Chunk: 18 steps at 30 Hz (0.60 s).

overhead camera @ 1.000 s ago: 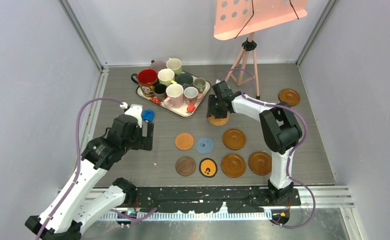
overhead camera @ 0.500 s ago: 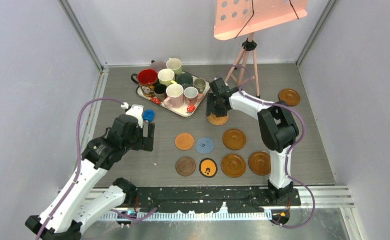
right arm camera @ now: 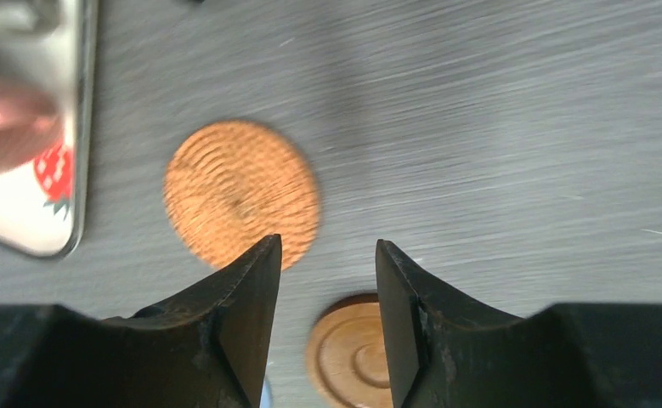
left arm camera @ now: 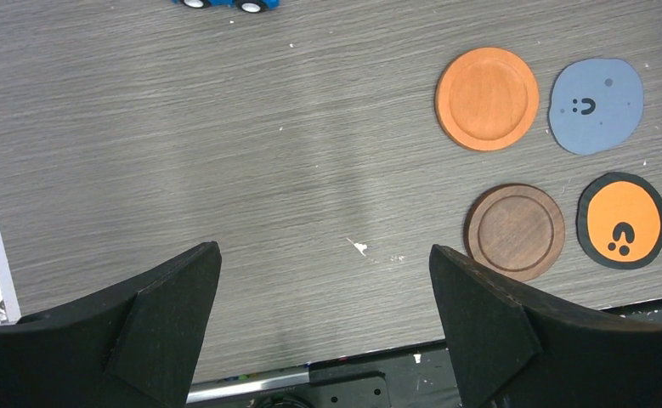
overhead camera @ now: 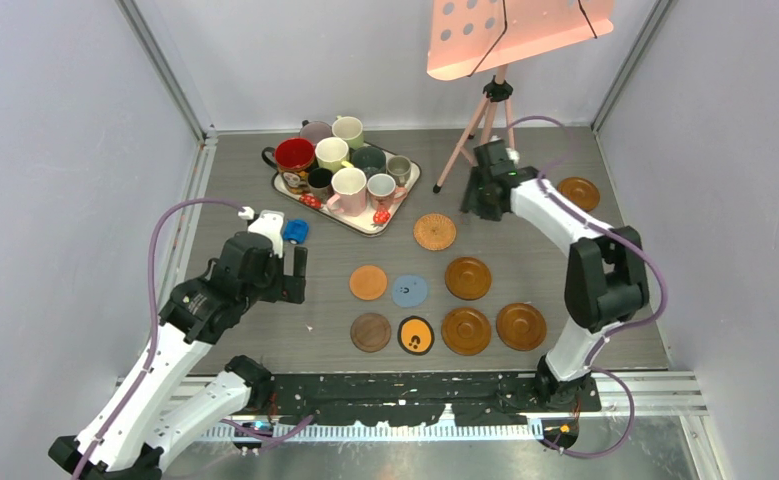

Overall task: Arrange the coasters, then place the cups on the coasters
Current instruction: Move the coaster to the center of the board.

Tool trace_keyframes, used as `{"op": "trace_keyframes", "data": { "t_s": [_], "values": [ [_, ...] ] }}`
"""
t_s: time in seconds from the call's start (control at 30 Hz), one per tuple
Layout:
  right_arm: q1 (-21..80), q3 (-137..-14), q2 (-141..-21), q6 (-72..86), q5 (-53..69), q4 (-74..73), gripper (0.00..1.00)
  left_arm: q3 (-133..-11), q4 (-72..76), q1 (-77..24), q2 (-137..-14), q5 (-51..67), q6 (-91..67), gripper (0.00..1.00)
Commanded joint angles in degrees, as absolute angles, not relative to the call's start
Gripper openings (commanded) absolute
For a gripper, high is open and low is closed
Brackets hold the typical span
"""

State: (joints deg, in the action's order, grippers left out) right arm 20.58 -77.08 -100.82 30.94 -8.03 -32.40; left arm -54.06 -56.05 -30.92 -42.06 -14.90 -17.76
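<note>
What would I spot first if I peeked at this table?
Probably the tray crammed with colourful mugs at the back left, the red mug brightest. Then the round coasters laid in two rows in the middle, and a big pink board on a tripod at the back right.

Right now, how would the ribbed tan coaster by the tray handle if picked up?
The ribbed tan coaster lies flat and thin, so probably hard to pinch from above. Its ridged face likely resists slipping.

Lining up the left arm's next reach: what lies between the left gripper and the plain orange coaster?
Only bare tabletop separates the left gripper and the orange coaster; the left wrist view shows it.
</note>
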Motion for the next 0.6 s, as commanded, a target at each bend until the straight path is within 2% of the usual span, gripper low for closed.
{"op": "trace_keyframes", "data": {
  "t_s": [0.0, 0.3, 0.57],
  "values": [
    [12.13, -73.6, -95.29, 30.96, -11.62, -32.57, 0.5, -53.88, -54.49, -31.2, -40.58, -14.33, -17.93, 0.97],
    [-5.17, -76.3, -97.25, 28.0, -13.87, -26.4, 0.44, -53.88, -54.45, -31.2, -39.99, -14.09, -18.02, 0.97],
    [-12.72, -84.09, -105.66, 26.59, -14.53, -24.68, 0.44, -53.35, -53.87, -31.55, -38.68, -14.46, -18.37, 0.97]
  ]
}}
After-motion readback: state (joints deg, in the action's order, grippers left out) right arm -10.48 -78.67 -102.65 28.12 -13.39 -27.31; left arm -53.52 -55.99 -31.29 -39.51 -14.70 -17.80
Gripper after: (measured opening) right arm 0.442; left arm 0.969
